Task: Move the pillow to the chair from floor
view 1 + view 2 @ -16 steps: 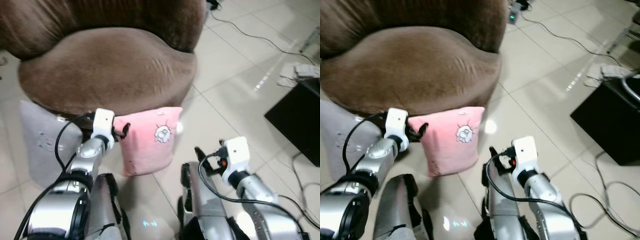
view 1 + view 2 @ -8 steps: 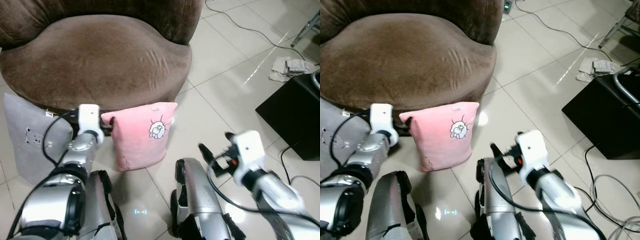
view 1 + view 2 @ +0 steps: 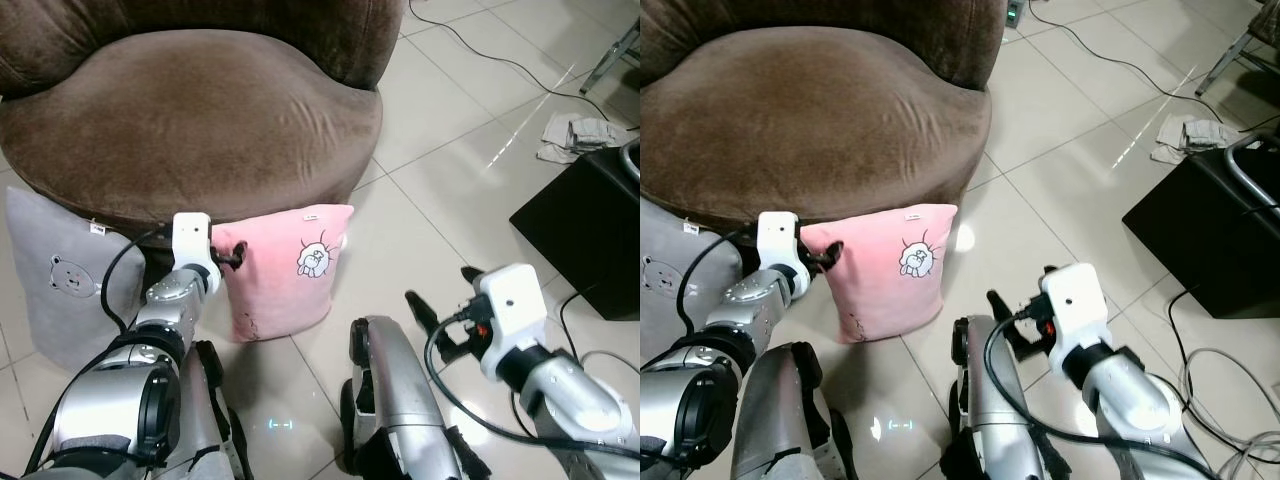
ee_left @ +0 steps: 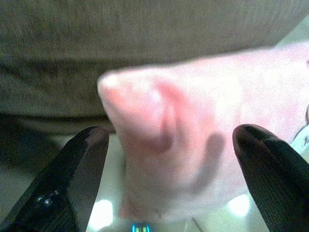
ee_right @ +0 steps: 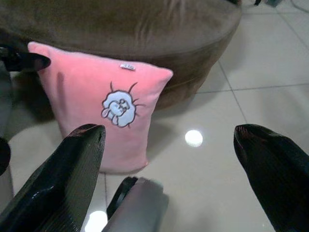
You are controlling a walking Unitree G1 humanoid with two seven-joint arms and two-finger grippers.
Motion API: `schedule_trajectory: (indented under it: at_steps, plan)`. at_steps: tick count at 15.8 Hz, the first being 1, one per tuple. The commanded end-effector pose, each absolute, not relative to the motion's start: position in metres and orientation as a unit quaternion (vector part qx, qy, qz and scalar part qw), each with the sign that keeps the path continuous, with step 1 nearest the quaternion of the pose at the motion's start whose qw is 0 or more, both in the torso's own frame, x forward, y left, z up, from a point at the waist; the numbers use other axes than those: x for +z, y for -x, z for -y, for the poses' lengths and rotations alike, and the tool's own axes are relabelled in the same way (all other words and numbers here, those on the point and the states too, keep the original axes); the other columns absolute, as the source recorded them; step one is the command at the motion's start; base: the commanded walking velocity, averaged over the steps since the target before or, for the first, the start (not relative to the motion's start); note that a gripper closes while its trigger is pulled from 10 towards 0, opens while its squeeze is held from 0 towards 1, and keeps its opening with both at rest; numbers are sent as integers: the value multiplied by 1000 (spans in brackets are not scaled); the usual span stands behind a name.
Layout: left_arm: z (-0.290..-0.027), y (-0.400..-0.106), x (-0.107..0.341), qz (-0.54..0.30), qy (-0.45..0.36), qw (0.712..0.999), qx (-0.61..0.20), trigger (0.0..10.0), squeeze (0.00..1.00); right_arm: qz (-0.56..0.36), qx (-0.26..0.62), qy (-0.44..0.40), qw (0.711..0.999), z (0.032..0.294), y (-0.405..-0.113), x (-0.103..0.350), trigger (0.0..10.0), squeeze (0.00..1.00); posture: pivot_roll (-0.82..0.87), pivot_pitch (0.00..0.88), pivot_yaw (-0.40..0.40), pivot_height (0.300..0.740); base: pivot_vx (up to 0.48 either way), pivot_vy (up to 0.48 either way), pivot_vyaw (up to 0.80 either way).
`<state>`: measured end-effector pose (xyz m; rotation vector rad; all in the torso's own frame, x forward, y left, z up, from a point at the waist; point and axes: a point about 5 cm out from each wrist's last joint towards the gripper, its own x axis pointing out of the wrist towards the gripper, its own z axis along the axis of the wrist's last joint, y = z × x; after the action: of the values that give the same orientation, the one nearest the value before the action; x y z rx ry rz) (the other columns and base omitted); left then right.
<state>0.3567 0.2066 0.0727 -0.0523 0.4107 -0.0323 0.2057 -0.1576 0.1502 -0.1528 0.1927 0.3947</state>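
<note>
Brown chair (image 3: 200, 110) is sitting ahead of me. The pink pillow (image 3: 285, 275) is standing on the floor, leaning on the chair's front, just beside a grey pillow (image 3: 55, 280). I'm judging it soft, light and squashy, so I'm pinching a top corner. My left claw (image 4: 169, 159) is spread open around that corner; my right claw (image 5: 169, 159) is hanging released, well apart. A cartoon patch (image 5: 119, 106) and a small tag (image 5: 127, 66) are showing, writing unreadable.

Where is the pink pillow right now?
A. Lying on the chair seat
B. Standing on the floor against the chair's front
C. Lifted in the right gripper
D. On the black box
B: the pink pillow stands on the tiled floor, leaning against the brown chair.
</note>
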Motion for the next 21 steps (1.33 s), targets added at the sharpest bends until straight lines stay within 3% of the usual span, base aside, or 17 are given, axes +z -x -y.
schedule_trajectory:
  at_steps: [1,5,9,11,14,16,21]
  plan:
    - [-204,-351,62,-236,35,971,-14,10000,0,-104,199,73,972,157,-201,150,10000,0,-265,265,-111,530,0,0,0]
    - [-210,-345,54,-258,31,966,1,10000,0,-110,200,71,971,157,-201,148,10000,0,-257,257,-108,530,0,0,0]
    - [-196,-349,63,-169,51,984,-35,10000,0,-118,178,61,975,162,-208,133,10000,0,-177,236,-47,530,0,0,0]
    - [-164,-341,58,-123,-6,986,-115,10000,0,-144,139,44,979,173,-206,110,10000,0,-111,189,-7,530,0,0,0]
    - [-143,-328,60,-63,-25,987,-148,10000,0,-178,107,28,978,183,-203,88,10000,0,-42,172,28,530,0,0,0]
    - [-131,-296,58,-22,-54,987,-152,10000,0,-214,86,28,973,189,-205,54,10000,0,12,101,62,530,0,0,0]
    - [-151,-265,53,-16,-92,990,-101,10000,0,-225,87,18,970,177,-225,28,10000,0,62,43,62,530,208,0,0]
